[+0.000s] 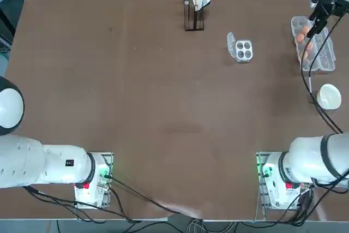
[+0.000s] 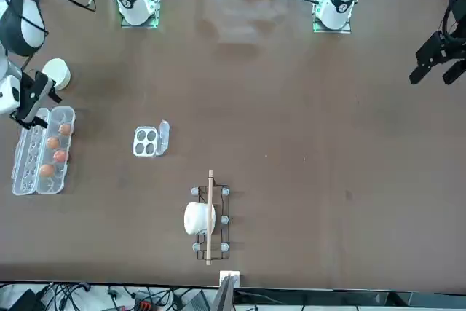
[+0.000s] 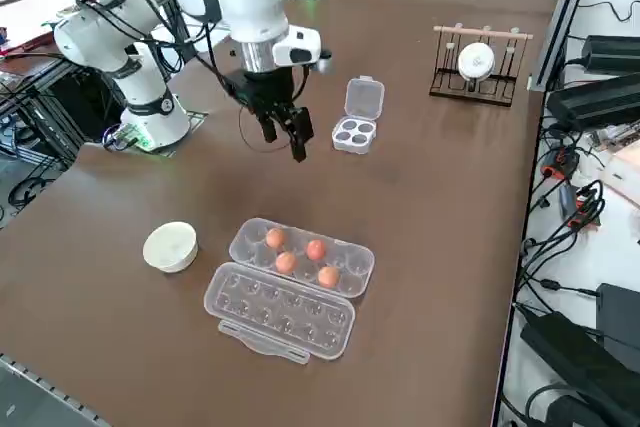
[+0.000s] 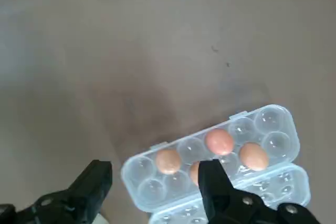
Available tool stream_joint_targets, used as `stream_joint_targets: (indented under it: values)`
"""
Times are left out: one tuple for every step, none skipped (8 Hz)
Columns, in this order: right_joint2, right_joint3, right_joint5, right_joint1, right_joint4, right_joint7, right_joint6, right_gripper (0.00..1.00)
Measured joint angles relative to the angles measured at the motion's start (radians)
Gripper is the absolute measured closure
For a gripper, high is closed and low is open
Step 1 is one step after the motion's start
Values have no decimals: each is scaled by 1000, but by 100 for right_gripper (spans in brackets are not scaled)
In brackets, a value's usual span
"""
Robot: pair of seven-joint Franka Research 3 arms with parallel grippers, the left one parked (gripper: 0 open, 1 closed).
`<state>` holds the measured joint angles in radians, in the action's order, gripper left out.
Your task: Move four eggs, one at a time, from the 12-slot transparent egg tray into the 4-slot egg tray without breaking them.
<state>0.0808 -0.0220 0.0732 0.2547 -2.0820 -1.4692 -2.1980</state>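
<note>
Four eggs [image 3: 316, 249] are seated in the long clear carton [image 3: 361, 265], two in each row of cups. In each row, the two eggs are separated by one cup. The carton's lid [image 3: 280, 309] is folded fully back and laid flat on the table [image 1: 163, 91]. In the top view, the carton is located at the right side of the table, with its lid to the right. The right gripper [image 4: 156, 165] is suspended above the table near the long carton. Its fingers are spread wide, and nothing is pinched. The small square carton [image 1: 244, 51] is positioned to the left of the long one in the top view, lid [image 1: 232, 44] open. A white bowl [image 1: 329, 96] is placed near the long carton. A wire rack [image 3: 505, 87] with a wooden bar [image 3: 483, 31] and a white cup [image 3: 476, 61] is set at the table's far side.
</note>
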Motion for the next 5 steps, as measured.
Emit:
stream_joint_targets:
  values:
    - [31, 0, 4, 16, -1, -47, -50, 0]
    - [62, 0, 6, 32, -1, -88, -96, 0]
    - [96, 0, 6, 48, -2, -127, -140, 0]
    - [129, 0, 7, 61, -1, -153, -171, 0]
    - [159, 0, 7, 71, 0, -165, -183, 0]
